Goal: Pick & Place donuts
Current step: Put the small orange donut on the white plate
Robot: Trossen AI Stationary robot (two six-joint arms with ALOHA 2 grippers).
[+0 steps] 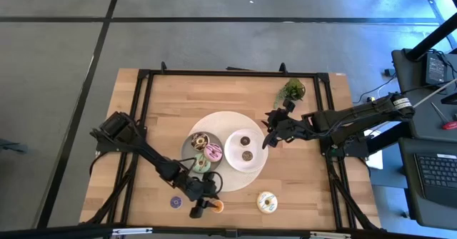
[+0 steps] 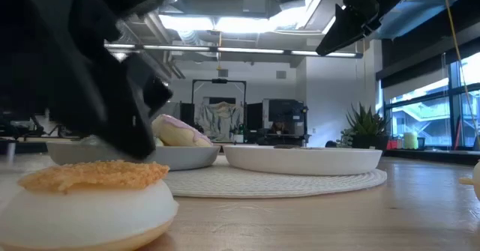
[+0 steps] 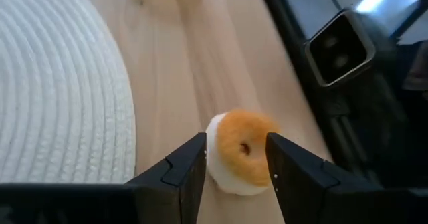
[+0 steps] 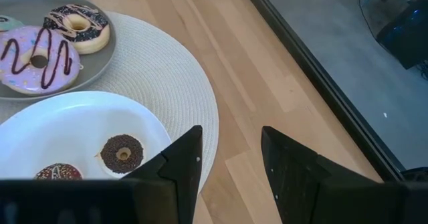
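Observation:
The orange mini donut lies flat on the wood near the table's near edge. My left gripper is open just over it, a finger on either side, and I see no touch. The purple mini and the cream donut also rest on the wood. The grey plate holds the chocolate, pink and green donuts. Two brown minis sit on the white plate. My right gripper hangs open above that plate's right rim.
Both plates stand on a round white woven mat at the table's middle. A small green plant stands near the far right corner, close behind my right arm. The black table frame runs just beyond the orange mini.

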